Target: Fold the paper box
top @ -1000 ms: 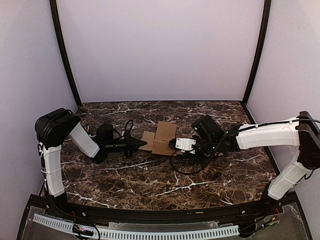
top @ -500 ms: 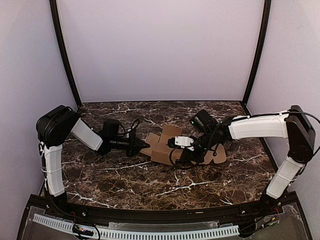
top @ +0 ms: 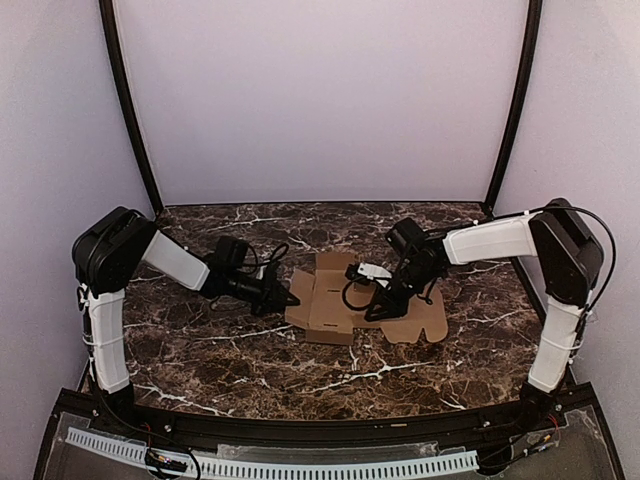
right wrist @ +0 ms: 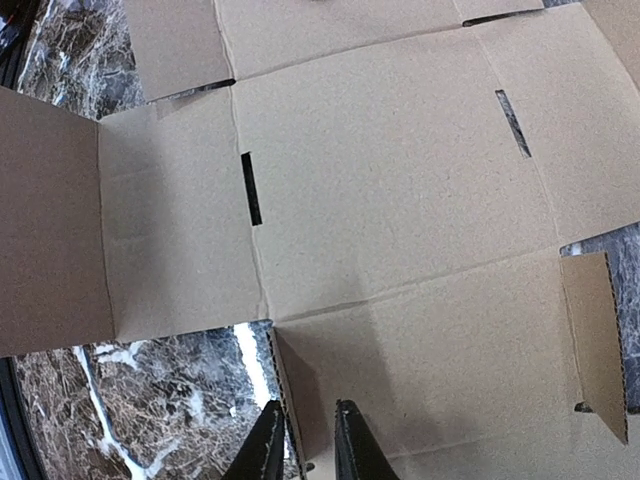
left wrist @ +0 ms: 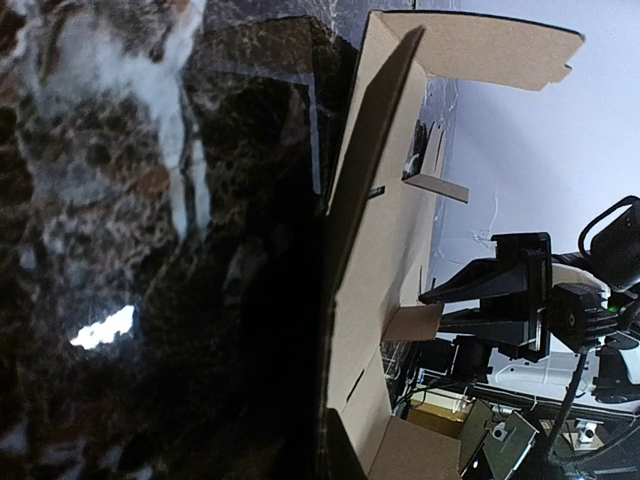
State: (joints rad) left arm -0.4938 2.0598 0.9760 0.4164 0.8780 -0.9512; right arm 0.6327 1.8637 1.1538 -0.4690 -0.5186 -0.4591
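On your marble table (top: 200, 350) the box (top: 330, 300) lies unfolded. Left gripper (top: 290, 297) is closed on its left flap. Right gripper (right wrist: 308, 408) is narrow, astride its edge, grip unclear.

Top view looks down from above the table's (top: 200, 350) near edge. Left wrist skims low along the table, right wrist looks down closely; all share the paper box (top: 328, 300).
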